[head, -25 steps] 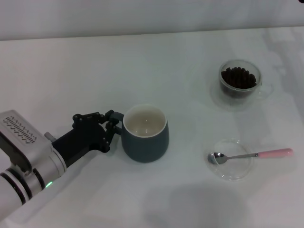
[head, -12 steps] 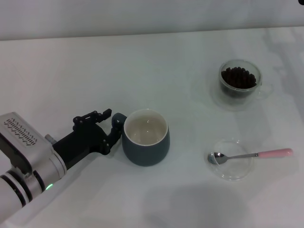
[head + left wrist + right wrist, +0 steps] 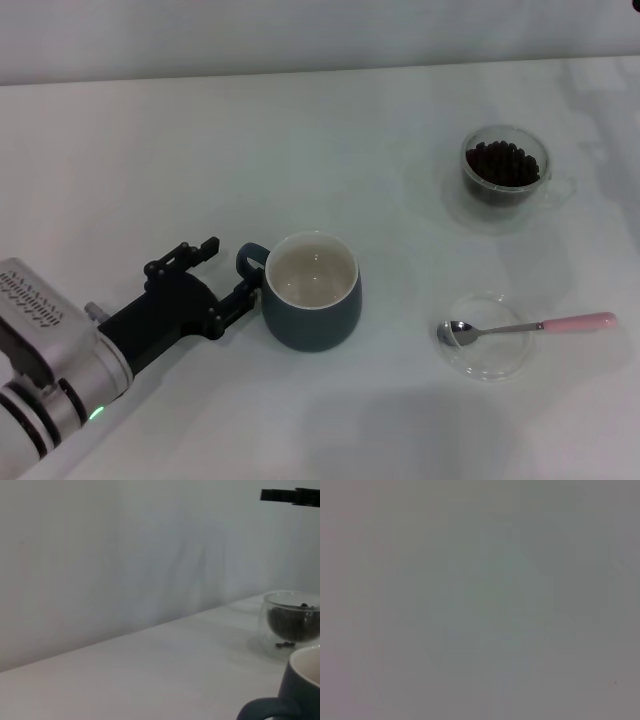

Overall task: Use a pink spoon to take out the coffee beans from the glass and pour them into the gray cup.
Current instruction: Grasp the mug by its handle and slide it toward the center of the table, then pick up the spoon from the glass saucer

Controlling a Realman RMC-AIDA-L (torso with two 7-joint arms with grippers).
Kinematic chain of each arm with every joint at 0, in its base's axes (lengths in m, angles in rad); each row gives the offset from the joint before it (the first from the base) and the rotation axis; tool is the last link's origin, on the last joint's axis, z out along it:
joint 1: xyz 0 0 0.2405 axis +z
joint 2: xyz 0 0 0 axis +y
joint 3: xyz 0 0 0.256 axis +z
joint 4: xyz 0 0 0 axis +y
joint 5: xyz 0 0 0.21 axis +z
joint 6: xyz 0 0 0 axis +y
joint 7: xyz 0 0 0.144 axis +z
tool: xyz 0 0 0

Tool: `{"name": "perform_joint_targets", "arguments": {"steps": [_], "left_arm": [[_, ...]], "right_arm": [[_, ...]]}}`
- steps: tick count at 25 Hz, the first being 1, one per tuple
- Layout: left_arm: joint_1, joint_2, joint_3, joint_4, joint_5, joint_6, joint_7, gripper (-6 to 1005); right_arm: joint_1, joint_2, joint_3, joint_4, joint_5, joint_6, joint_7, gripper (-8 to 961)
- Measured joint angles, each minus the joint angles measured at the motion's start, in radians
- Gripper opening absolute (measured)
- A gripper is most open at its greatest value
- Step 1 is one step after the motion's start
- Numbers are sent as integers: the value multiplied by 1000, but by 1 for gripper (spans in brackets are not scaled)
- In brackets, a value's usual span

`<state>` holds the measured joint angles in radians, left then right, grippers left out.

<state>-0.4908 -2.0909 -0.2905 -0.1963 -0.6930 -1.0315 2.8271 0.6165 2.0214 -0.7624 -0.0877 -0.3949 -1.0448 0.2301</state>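
So my left tool (image 3: 228, 270) is down low on the counter (image 3: 330, 120), jaws spread fairly wide, sitting right at the loop handle of the gray cup (image 3: 311, 291). One black finger is up beside the top of the handle, the other is nearer the cup's lower wall, and neither one looks clamped on anything. The arm behind it comes in from the near left corner at a slant: matte black linkage at the front, then a chunky silver-gray housing with a tiny green light and a patch of small raised print I honestly can't read. The cup itself is a rounded, glossy dark blue-gray ceramic, cream-white inside, and I see nothing in it. From my left wrist view I only catch its rim and the curve of the handle, with the glass (image 3: 291, 622) farther back. That glass is a small clear thing with a thin side handle, standing well apart from the cup toward the far right, and the coffee beans (image 3: 503, 164) fill it as a dark, nearly black heap. Nearer me on the right, the pink spoon (image 3: 528, 326) lies flat with its shiny metal bowl resting in a shallow clear glass dish (image 3: 487, 358) and its pale pink handle poking out past the rim to the right. The counter is plain smooth white. My right tool shows at the upper right of my left wrist view, and its wrist view is just flat gray.
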Motion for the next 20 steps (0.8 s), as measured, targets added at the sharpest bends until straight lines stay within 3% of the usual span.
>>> {"name": "perform_joint_targets", "arguments": {"steps": [9, 16, 20], "left_arm": [[78, 3, -7, 7, -50, -78, 0, 679], [170, 7, -9, 36, -462, -228, 0, 673], [170, 8, -9, 38, -661, -236, -2, 671]], "right_arm": [[-3, -1, 13, 1, 27, 6, 11, 756], [-33, 0, 9, 8, 72, 11, 128, 753], [-84, -1, -1, 8, 63, 6, 271, 751]]}}
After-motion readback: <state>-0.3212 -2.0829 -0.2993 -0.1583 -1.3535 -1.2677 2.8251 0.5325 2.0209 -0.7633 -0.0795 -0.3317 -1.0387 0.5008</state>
